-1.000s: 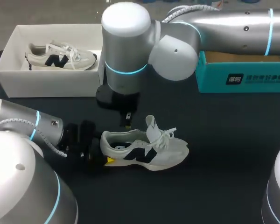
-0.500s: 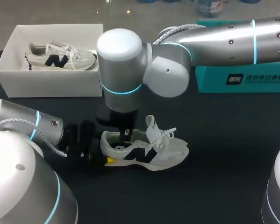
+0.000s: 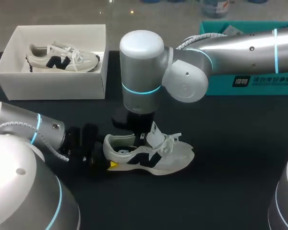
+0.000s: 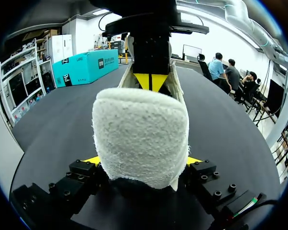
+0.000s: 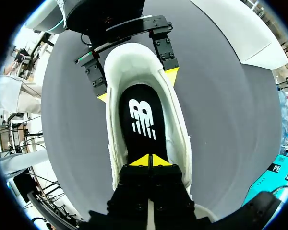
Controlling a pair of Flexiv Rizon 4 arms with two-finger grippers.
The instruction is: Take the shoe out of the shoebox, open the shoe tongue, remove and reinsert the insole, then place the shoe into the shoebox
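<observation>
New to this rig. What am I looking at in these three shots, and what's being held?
This is a two-armed robot at a black table. The head view looks down from above; each round picture comes from a camera on one arm's wrist. The left end effector clamps the heel of the shoe resting on the table. The right end effector, tips together, points into the shoe's opening over the black insole. Behind sit a white shoebox holding a second shoe and a teal box.
</observation>
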